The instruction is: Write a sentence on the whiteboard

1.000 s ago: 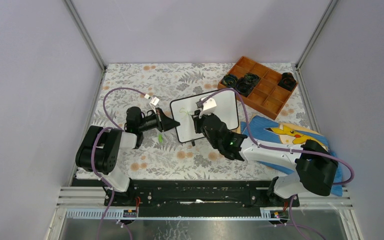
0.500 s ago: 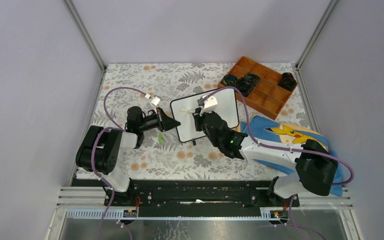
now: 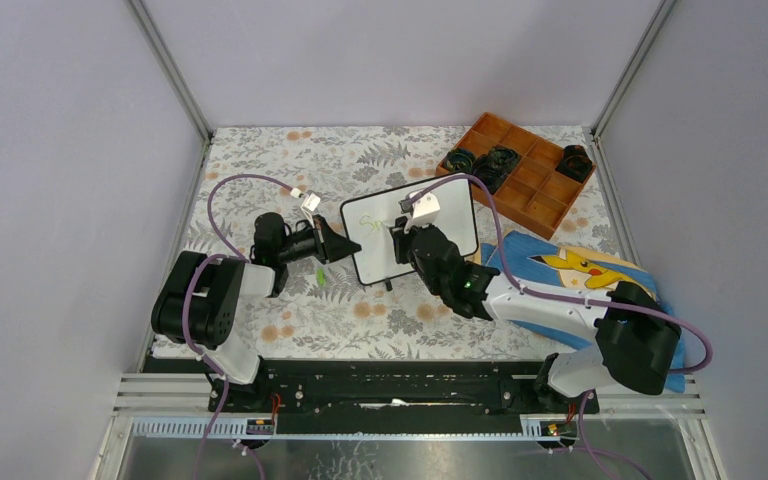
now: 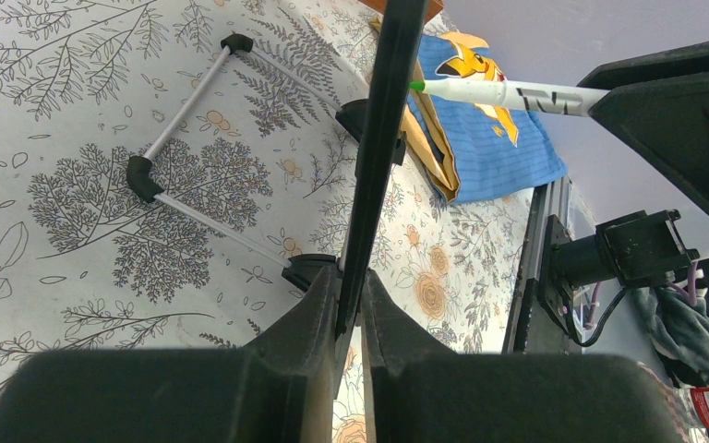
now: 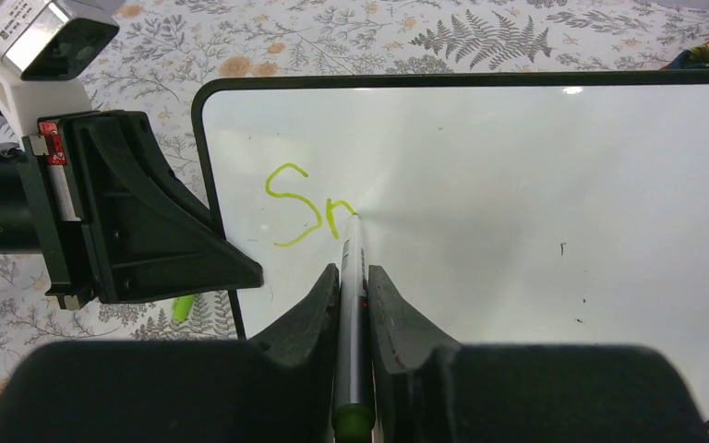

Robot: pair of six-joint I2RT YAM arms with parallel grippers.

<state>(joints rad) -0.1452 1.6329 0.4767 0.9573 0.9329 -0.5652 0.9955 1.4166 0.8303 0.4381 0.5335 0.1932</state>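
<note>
The whiteboard (image 3: 430, 222) stands upright on its small black feet in the middle of the table. My left gripper (image 3: 345, 245) is shut on its left edge; in the left wrist view the black frame (image 4: 383, 138) runs edge-on between my fingers, with the gripper (image 4: 353, 291) closed on it. My right gripper (image 5: 354, 277) is shut on a grey marker (image 5: 351, 245) whose tip touches the board (image 5: 535, 212). Green letters "Sn" (image 5: 303, 214) stand at the board's upper left. The marker also shows in the left wrist view (image 4: 498, 94).
A green marker cap (image 3: 318, 273) lies on the floral tablecloth below the left gripper. A wooden compartment tray (image 3: 535, 190) with black items sits at the back right. A blue Pikachu cloth (image 3: 570, 265) lies right of the board.
The right gripper has moved the marker a little to the right across the board. The green writing has grown from one stroke to "Sn". The left arm has held still.
</note>
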